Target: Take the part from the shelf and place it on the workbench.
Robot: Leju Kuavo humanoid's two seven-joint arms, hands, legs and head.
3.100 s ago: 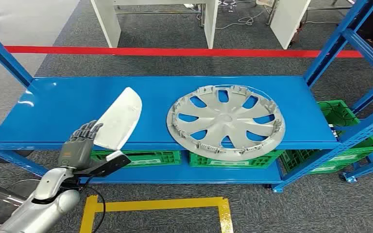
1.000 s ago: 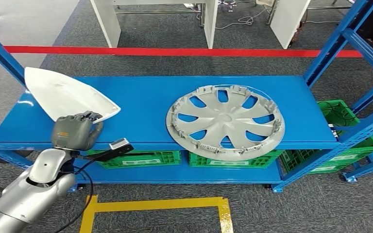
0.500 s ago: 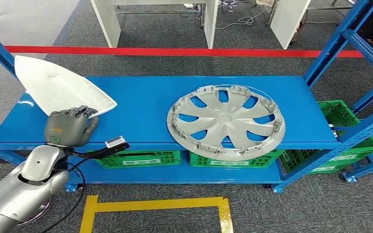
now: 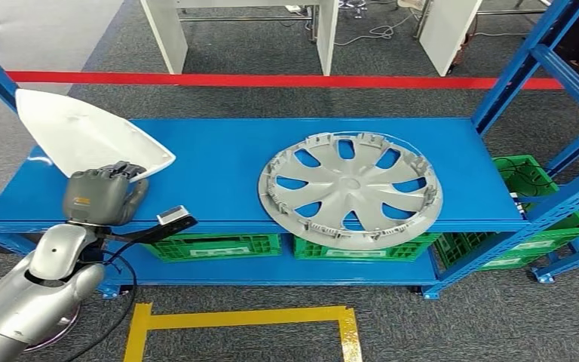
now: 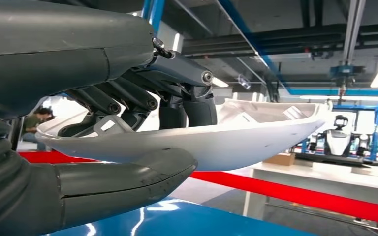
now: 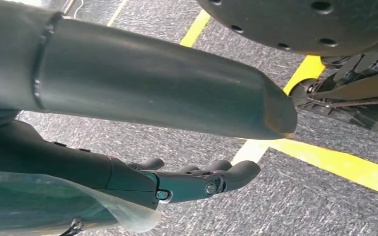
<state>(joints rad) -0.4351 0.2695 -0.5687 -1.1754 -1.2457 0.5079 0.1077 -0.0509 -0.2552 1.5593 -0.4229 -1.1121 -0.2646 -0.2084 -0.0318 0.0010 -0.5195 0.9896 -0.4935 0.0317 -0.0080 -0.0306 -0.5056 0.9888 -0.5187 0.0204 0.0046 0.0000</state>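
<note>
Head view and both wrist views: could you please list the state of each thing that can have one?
white part: lifted off the blue shelf, held at its near end.
left hand: grips the white part, fingers inside it, thumb beneath.
right hand: holds nothing, hangs over the floor.
silver wheel cover: lying flat, overhanging the shelf's front edge.
blue shelf: bearing the wheel cover.

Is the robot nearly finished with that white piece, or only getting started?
About halfway, it seems. Done: the white curved plastic shell is off the blue metal shelf, gripped by the left robot hand and held in the air. The right robot hand hangs empty near the floor. Left: carrying it to a workbench and setting it down. The silver wheel cover lies on the shelf.
</note>
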